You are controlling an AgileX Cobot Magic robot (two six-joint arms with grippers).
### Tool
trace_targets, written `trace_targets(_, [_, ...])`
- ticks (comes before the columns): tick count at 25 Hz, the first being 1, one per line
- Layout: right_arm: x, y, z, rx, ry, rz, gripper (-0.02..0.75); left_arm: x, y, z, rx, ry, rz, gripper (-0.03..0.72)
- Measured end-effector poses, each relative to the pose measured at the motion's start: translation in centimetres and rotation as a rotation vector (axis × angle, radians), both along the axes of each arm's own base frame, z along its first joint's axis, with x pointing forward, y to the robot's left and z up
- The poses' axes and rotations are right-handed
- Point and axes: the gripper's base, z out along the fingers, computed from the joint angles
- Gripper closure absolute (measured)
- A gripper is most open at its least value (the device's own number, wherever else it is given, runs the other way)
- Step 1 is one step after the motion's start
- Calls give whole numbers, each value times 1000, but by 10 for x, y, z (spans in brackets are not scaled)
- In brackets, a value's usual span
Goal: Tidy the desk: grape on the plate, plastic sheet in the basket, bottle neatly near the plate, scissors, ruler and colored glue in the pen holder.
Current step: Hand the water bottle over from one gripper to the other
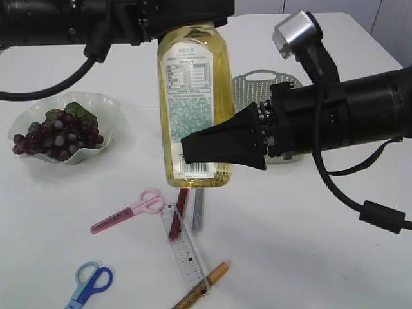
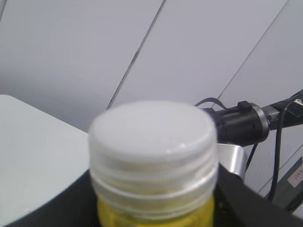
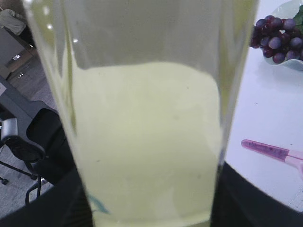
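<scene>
Mostly hid both grips: clear plastic bottle of yellow liquid [image 1: 194,103] upright above white table [image 1: 309,257], left gripper [image 1: 187,22] closed on neck, right gripper [image 1: 222,147] clamped around lower body, fingertips unseen

You are working over a white table [image 1: 309,257] with a matte, evenly lit top; shadows on it are soft. Behind it, the left wrist view shows you a pale grey panelled wall [image 2: 71,52] crossed by thin dark seams. In the right wrist view, beyond the table edge, you see a grey floor [image 3: 19,184] and a dark chair base [image 3: 21,146].
</scene>
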Motion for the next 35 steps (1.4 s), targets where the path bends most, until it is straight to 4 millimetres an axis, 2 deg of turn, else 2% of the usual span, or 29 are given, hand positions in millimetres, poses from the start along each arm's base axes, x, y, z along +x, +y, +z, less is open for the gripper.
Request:
trace_targets(3, [0, 0, 0, -3, -15, 5, 332, 0, 0, 0, -4, 8, 1, 339])
trace_targets(12, [0, 0, 0, -4, -19, 6, 332, 0, -1, 0, -7, 12, 1, 361])
trace_targets(28, [0, 0, 0, -7, -16, 7, 330, 0, -1, 0, -7, 13, 1, 365])
trace_targets(35, [0, 0, 0, -9, -12, 8, 248, 0, -1, 0, -6, 17, 0, 367])
